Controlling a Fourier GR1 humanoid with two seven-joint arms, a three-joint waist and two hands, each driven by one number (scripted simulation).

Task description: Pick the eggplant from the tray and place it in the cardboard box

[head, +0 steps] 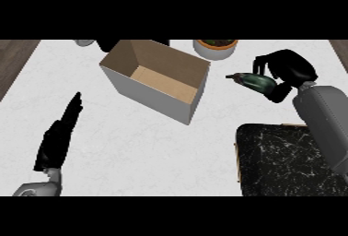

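- Right of the cardboard box [158,78], your right hand [289,69] curls round the eggplant [254,81], above the worktop [136,147].
- Your left hand [60,133] rests open, fingers straight.
- Dark tray [285,161] sits lower right.

Illumination is even and bright on the white counter [136,138]. The cardboard box [158,78] interior shows soft shading. No glare. Edges appear slightly soft.

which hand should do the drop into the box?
Right. The right hand is already curled round the eggplant, lifted off the tray beside the cardboard box. The left hand rests open, far left.
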